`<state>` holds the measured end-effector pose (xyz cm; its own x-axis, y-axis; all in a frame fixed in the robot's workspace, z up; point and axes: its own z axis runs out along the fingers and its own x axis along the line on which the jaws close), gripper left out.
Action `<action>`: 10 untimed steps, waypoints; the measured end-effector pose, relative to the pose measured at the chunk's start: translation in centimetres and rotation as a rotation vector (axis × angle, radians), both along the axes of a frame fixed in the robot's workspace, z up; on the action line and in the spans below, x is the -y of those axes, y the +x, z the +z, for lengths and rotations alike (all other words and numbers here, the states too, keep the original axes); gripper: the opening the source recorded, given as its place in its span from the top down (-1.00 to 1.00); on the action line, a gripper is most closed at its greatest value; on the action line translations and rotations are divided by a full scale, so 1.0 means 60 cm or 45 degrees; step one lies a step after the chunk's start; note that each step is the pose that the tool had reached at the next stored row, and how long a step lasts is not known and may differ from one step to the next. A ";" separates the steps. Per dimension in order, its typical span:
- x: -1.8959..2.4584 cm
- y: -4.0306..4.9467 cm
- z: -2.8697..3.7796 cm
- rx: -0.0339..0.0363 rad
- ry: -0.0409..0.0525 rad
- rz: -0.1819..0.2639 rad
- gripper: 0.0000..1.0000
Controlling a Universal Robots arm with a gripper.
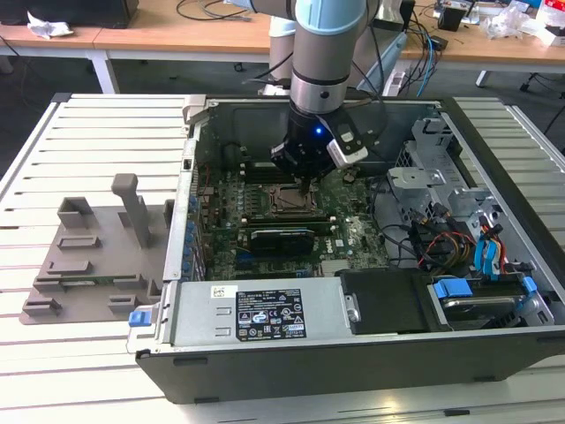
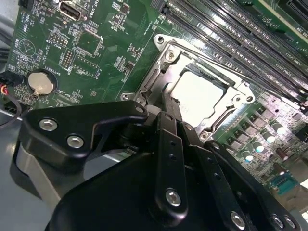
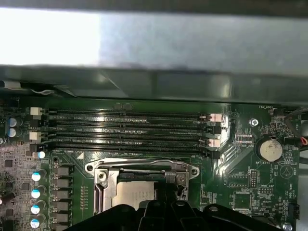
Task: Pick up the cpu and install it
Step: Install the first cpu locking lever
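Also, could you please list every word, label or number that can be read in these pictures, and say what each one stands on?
Little text can be quoted reliably.
Large white sticker on the grey metal box: print too small to read.
White lettering on the green motherboard, around the round silver coin battery: "BATTERY1".
Silver square cpu in its socket: no marking visible.

Gripper (image 1: 306,181) sits low inside open case (image 1: 494,190), mid-frame in exterior view, right over socket frame (image 2: 159,72). Cpu (image 2: 199,96) lies in the frame, fingers (image 2: 169,113) at its edge. RAM slots (image 3: 130,130) crowd one side of the socket, capacitor row (image 3: 35,192) another. Drive cage + cables (image 1: 441,238) block case's right part. Grey tray (image 1: 97,252) at left, outside case, well apart.
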<state>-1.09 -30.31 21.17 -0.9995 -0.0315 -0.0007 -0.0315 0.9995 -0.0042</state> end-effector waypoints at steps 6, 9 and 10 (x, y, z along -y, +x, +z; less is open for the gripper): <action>0.0000 0.000 0.006 0.0000 0.000 0.000 0.79; 0.0000 0.000 0.011 0.0000 0.000 0.000 0.79; 0.0000 0.000 0.014 0.0000 0.000 0.000 0.79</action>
